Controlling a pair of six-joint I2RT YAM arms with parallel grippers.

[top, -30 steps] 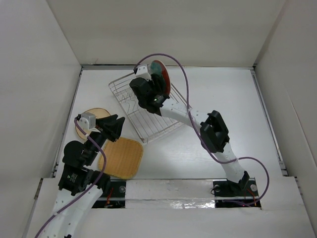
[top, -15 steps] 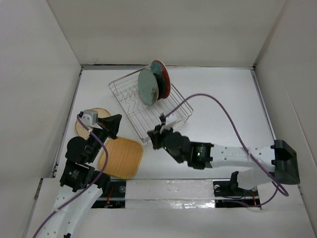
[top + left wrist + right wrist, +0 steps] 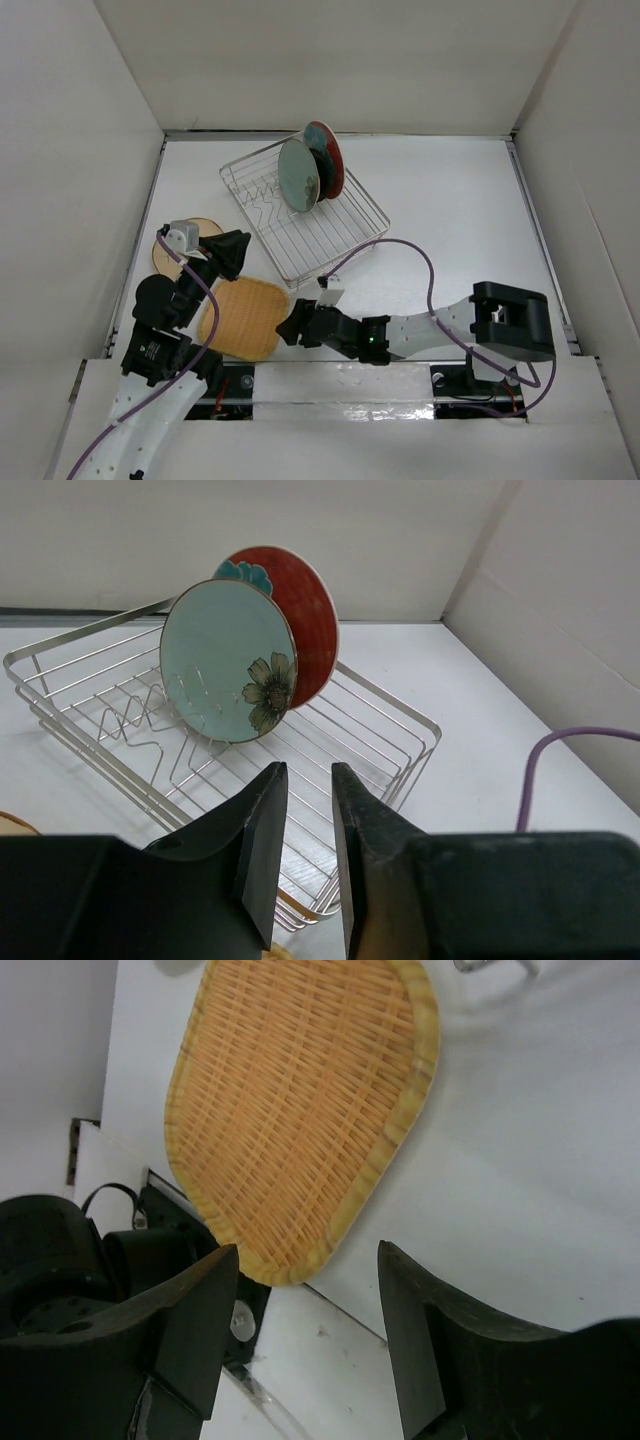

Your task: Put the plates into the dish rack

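Three plates stand upright in the rack (image 3: 335, 238), toward its far end: the green plate (image 3: 298, 175) in front, a dark plate just behind it and the red plate (image 3: 330, 160) behind that, overlapping. The rack sits at an angle on the table (image 3: 460, 210). The orange plate (image 3: 245, 318) lies flat near the table's near edge, just off the rack's near corner. The wooden plate (image 3: 207, 226) lies flat to its left, partly hidden by the left arm.

The left gripper (image 3: 232, 255) hangs above the table between the wooden and orange plates, pointing at the rack. Its jaws are a narrow gap apart and hold nothing. The right gripper (image 3: 290, 328) is low at the orange plate's right edge with its jaws wide apart. It is empty, and the right wrist view shows the plate's near rim between the fingers (image 3: 195, 1325).
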